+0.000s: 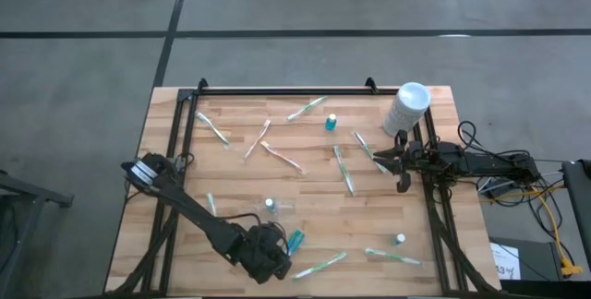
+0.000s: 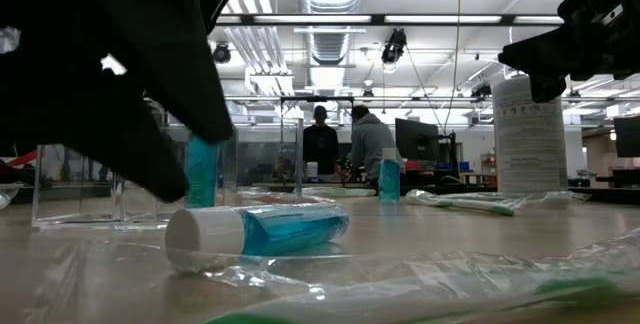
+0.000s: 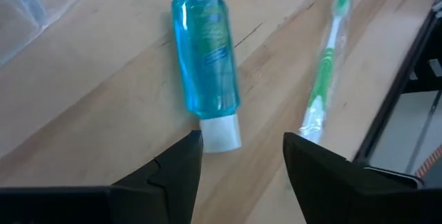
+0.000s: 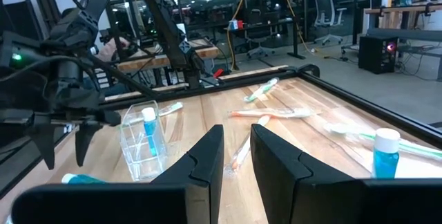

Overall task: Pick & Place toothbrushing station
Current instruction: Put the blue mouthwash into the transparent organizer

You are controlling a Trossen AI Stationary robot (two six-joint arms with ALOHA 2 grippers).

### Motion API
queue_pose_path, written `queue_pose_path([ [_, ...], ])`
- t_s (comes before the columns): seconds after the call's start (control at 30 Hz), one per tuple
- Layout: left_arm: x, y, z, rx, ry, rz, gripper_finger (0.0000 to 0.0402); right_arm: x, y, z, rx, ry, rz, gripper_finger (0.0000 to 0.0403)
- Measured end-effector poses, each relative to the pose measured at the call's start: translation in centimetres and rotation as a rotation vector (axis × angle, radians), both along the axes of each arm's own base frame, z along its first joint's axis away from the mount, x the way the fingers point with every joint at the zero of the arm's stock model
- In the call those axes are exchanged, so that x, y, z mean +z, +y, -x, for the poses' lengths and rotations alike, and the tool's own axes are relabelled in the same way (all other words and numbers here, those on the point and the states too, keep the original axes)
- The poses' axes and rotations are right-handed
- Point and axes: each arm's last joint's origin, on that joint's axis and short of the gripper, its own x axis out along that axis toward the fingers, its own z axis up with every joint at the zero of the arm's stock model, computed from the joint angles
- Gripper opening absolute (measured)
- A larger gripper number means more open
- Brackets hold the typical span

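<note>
Mouthwash bottle beneath open, empty left hand

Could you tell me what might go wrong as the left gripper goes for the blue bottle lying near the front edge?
1. The left gripper is open just short of the blue bottle's white cap; the bottle lies on its side and may roll if nudged.
2. A wrapped green toothbrush lies close beside it, so a finger could catch its wrapper.
3. The right gripper waits near the white canister, clear of this reach.
</note>
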Motion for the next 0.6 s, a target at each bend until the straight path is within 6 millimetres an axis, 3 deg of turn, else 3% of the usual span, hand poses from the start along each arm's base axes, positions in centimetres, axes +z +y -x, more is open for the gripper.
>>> queue_pose_path([
  [0.27,-1.3,-0.4,-0.4,-0.012,0.012,0.007,0.0206,0.0,0.0,0.0,0.001,0.0,0.0,0.0068],
  [0.6,-1.4,-0.4,-0.4,-0.019,0.013,-0.005,0.02,0.0,0.0,0.0,0.0,0.0,0.0,0.0068],
])
